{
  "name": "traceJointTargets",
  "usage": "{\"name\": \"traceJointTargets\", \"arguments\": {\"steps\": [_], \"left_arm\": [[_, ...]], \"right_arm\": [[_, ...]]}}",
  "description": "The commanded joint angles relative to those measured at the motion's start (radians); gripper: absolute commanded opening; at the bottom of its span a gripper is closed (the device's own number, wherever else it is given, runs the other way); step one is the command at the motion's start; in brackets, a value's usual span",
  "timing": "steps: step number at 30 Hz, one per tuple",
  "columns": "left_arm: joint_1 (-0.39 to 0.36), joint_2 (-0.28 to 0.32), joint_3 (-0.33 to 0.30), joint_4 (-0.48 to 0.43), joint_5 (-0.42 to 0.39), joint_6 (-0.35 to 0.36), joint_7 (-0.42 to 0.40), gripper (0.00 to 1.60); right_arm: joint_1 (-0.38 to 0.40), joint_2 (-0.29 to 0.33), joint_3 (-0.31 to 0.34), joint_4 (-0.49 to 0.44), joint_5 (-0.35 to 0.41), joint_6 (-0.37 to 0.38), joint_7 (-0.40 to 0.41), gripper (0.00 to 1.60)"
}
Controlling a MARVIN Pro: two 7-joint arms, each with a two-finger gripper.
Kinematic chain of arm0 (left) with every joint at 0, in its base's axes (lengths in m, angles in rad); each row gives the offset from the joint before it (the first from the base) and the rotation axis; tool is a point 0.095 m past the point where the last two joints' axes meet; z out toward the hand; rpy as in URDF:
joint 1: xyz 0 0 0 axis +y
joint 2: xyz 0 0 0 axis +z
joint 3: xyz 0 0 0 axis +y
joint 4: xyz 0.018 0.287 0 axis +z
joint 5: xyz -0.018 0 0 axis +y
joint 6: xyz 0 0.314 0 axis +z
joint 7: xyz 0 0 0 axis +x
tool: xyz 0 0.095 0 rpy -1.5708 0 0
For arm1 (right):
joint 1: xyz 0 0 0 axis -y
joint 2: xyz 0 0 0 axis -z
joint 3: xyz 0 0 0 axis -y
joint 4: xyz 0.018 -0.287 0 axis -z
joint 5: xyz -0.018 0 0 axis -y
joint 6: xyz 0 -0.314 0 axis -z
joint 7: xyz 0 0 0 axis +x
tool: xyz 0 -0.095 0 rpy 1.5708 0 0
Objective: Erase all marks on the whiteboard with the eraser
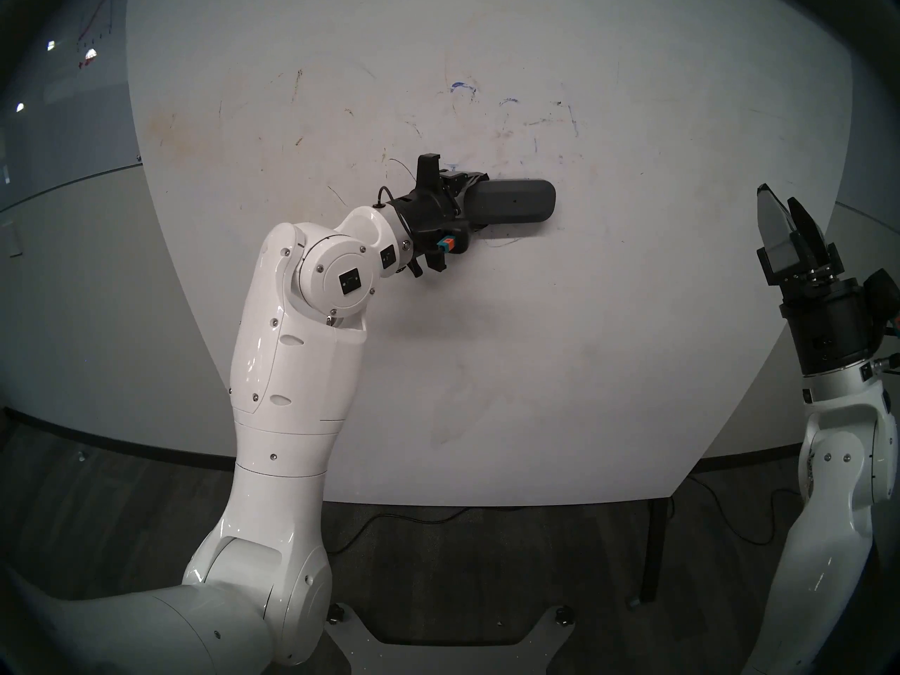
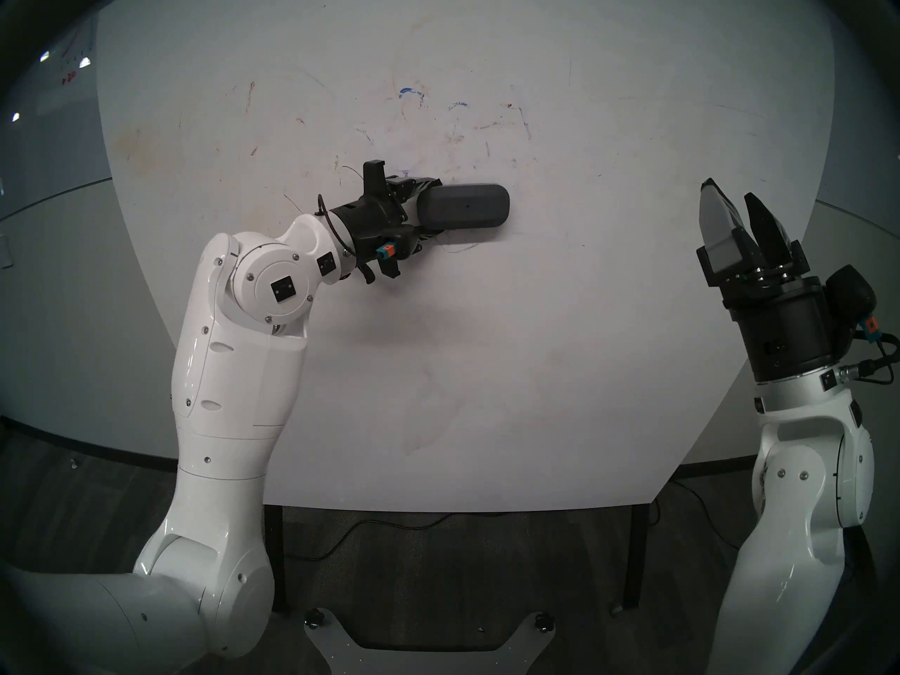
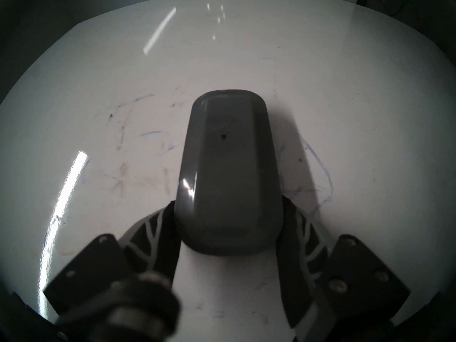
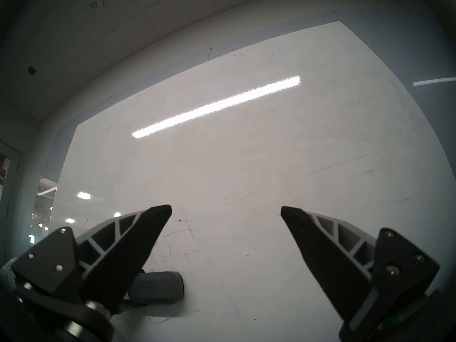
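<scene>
The left gripper [image 1: 475, 206] has the eraser [image 1: 511, 202] clamped by its near end, fingers pinching either side, and the block lies flat against the whiteboard [image 1: 535, 343], pointing toward the robot's right. It sits mid-board, just under the blue marks [image 1: 462, 87], which are down to scraps: a short arc up top, faint strokes to its right, and a thin curved line [image 1: 504, 243] just below the eraser. In the left wrist view, one blue loop [image 3: 320, 171] runs right beside the eraser's edge.

The right gripper [image 1: 786, 221] hangs off to the side, clear of the board, jaws spread and empty.

Wiping is under way, and I'd say most of the drawing looks gone. To do this step well, keep the pad's full face pressed flat, since a tilted block would skip thin lines. Sweep upward over the arc and strokes, then drop for the low curve. With the grip so far back, heavy pressure could lever the eraser loose, so firm and even is the call. Brown scuffs [image 1: 180, 138] aren't the target.
</scene>
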Motion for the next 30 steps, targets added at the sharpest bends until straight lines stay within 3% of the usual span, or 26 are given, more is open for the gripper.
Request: {"name": "traceJointTargets", "arguments": {"steps": [1, 11, 30], "left_arm": [[-0.105, -0.027, -0.054, 0.001, 0.027, 0.034, 0.04, 0.0], [-0.133, -0.023, -0.066, 0.079, 0.03, 0.033, 0.011, 0.0], [0.047, 0.001, -0.066, 0.047, 0.017, 0.009, 0.007, 0.0]], "right_arm": [[0.001, 0.0, 0.003, -0.016, 0.003, -0.002, 0.003, 1.6], [-0.003, -0.002, 0.017, -0.016, 0.009, -0.004, 0.006, 1.6], [-0.003, -0.004, 0.043, -0.016, 0.02, 0.0, 0.02, 1.6]]}}
